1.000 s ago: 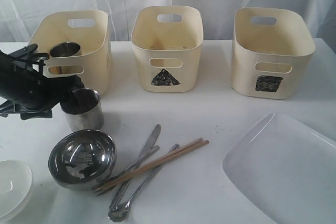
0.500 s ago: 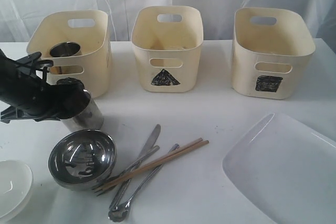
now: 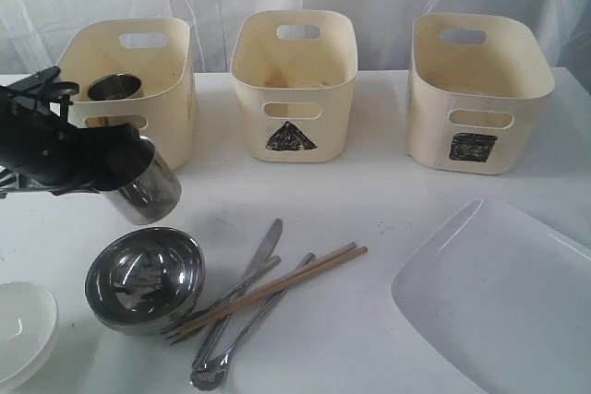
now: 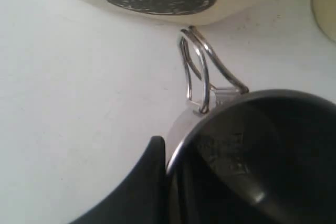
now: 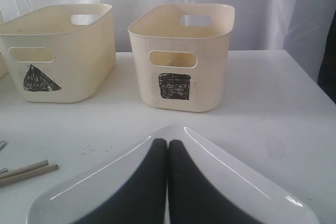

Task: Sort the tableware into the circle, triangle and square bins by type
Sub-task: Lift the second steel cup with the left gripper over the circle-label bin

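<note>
Two steel mugs here: the first mug (image 3: 114, 87) sits inside the circle bin (image 3: 171, 71), and the second mug (image 3: 150, 189) is pinched at its rim by the left jaws, tilted, just in front of that bin and seemingly clear of the tabletop (image 3: 369, 191). Right jaws are pressed together with nothing between them, hanging over the big white plate (image 3: 499, 292). Steel bowl (image 3: 145, 276), small white bowl (image 3: 23, 325), chopsticks (image 3: 305, 274) and steel cutlery (image 3: 268, 242) lie on the tabletop, nearer the camera than the bins
</note>
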